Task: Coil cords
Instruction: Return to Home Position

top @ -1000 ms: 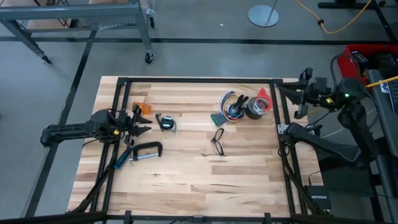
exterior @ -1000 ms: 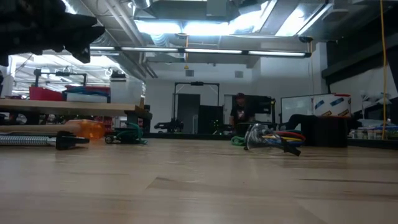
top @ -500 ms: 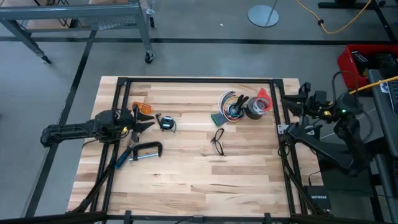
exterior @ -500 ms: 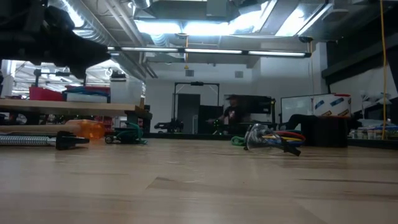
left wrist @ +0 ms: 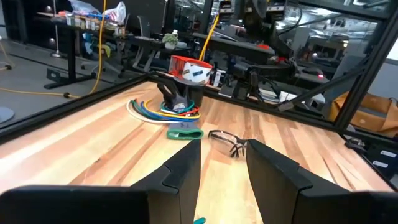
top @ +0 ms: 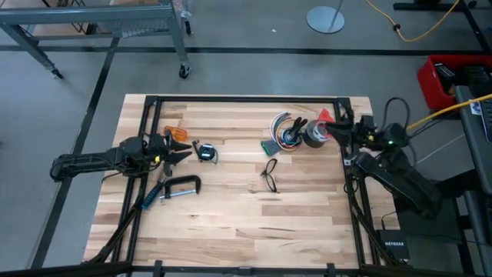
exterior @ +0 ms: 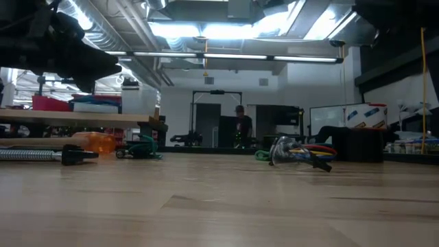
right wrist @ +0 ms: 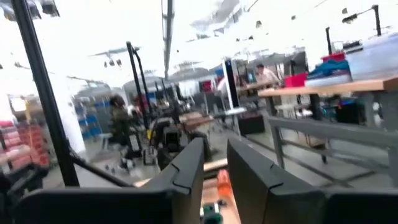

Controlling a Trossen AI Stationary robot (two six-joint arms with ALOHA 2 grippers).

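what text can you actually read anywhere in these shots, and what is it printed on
"NETGEAR": on the flat black box, lower right of the high view.
Red-and-white roll, left wrist view: it carries dark markings, too blurred to read.
White, blue and red box, low view: print too small to read.

The table (top: 231,223) is pale, smooth wood in jointed strips (a faint sheen at low angle). The clamp (exterior: 41,155) is dark matt metal with a bright threaded screw. The bundled wires (top: 283,131) wear glossy coloured plastic.
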